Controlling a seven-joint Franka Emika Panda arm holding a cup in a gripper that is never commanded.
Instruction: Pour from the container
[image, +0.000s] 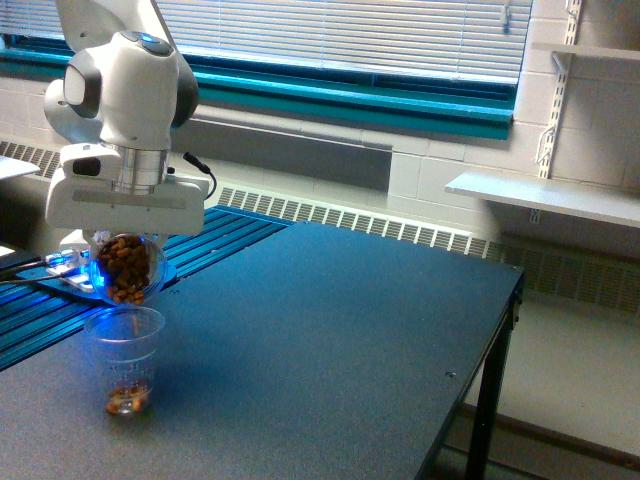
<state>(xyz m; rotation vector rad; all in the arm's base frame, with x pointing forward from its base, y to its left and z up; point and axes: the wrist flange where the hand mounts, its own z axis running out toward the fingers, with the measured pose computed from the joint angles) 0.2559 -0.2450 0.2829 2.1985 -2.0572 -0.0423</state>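
A white robot arm's gripper (125, 238) clasps the container (125, 267), a clear rounded vessel full of brown pieces, tipped directly above 1 clear plastic cup (124, 359). The cup stands near the table's (330, 340) front left corner, brown pieces at its bottom.

Clear container (126, 268) of brown pieces, white gripper (124, 236), clear cup (124, 358) — dark grey-blue table (330, 340).
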